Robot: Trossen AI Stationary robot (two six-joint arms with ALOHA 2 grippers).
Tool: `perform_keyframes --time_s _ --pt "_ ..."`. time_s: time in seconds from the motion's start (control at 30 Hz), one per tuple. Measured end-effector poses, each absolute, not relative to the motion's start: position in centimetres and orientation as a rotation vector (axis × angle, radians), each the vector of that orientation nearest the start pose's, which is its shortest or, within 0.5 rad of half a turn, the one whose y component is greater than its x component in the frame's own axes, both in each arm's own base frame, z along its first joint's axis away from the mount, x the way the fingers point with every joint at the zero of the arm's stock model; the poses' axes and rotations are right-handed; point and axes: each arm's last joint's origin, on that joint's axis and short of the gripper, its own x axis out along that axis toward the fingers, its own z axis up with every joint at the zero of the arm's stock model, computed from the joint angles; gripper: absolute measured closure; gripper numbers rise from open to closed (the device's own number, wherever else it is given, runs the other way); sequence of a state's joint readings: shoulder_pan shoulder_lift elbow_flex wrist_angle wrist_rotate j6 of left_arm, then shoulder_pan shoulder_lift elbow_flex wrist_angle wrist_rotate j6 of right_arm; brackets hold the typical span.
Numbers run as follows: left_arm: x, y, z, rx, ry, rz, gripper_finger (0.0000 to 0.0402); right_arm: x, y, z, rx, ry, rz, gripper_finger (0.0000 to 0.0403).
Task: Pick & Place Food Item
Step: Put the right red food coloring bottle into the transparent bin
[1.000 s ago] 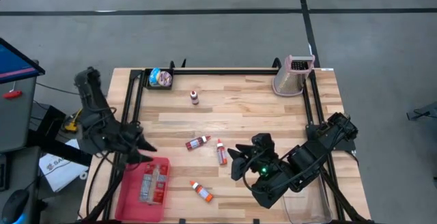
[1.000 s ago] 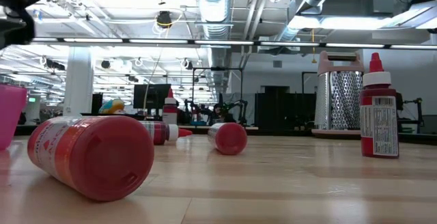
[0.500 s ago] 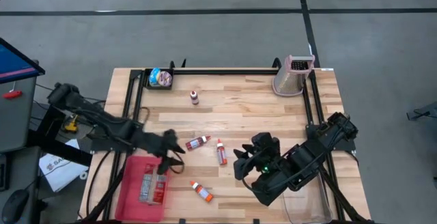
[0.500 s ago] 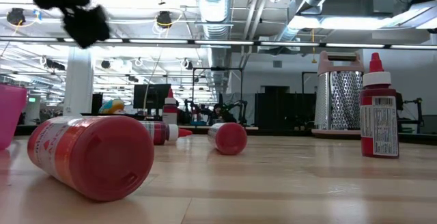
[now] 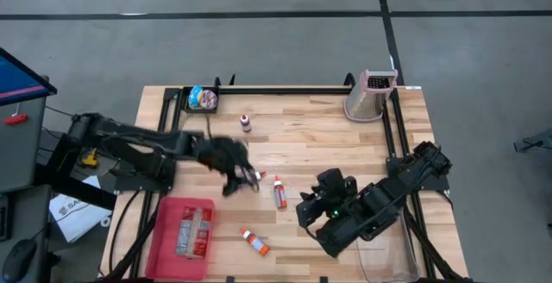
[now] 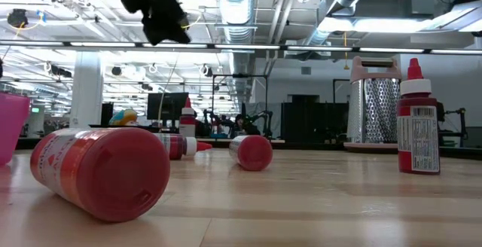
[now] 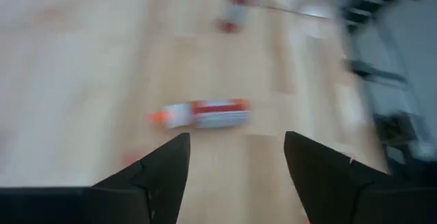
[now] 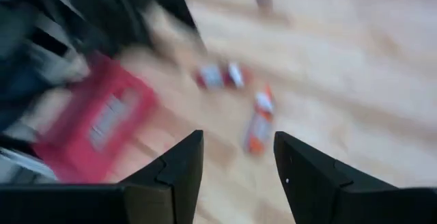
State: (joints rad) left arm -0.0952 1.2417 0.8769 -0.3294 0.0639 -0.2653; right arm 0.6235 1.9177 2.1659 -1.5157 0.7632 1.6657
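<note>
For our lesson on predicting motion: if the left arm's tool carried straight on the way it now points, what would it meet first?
Most likely the lying red-and-white bottle, which sits just ahead of the open left tool, between its fingers' line. In the high view the tool hangs over that bottle; height above it is unclear.

Bottles between tray and grater

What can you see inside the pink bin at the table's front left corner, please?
The pink bin holds red-and-grey packages lying side by side near its right wall; the exact count is unclear. The rest of its floor shows bare pink, and nothing covers it from above.
</note>
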Motion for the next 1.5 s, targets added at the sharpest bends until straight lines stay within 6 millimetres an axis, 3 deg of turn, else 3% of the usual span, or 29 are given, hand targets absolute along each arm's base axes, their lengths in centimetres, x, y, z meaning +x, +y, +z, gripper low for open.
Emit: perform_keyframes --time_s 0.13,0.3,0.43,0.57,0.73,0.87,1.1,1.27,1.5 --pt "22.7 -0.4 28.3 -0.271 0.668 0.029 0.0171 31.9 17.6 35.5 0.809 0.765 -0.869 0.0230" --pt "19.5 -0.3 31.2 -0.316 0.503 0.022 0.0178 36.0 14.9 31.5 0.792 0.811 -0.769 0.0230" --pt "18.0 -0.6 32.4 -0.346 0.440 0.001 0.0184 37.4 12.0 29.7 0.765 0.950 -0.711 0.0233" --pt "17.6 -1.1 32.5 -0.344 0.442 -0.022 0.0189 36.5 10.2 29.0 0.635 1.154 -0.693 0.0243" --pt "17.6 -1.9 31.8 -0.326 0.513 -0.053 0.0189 34.7 11.5 28.9 0.453 1.364 -0.584 0.0244" --pt "17.7 -2.7 31.6 -0.314 0.532 -0.097 0.0185 33.1 12.4 29.0 0.431 1.525 -0.552 0.0224" --pt "18.3 -3.4 31.7 -0.341 0.509 -0.124 0.0185 32.3 12.0 29.7 0.512 1.592 -0.556 0.0157" --pt "19.0 -3.5 31.7 -0.371 0.487 -0.123 0.0185 32.9 10.7 29.5 0.552 1.600 -0.582 0.0139" --pt "19.8 -3.7 31.8 -0.443 0.465 -0.117 0.0185 32.0 10.4 26.0 0.499 1.729 -0.621 0.0138"
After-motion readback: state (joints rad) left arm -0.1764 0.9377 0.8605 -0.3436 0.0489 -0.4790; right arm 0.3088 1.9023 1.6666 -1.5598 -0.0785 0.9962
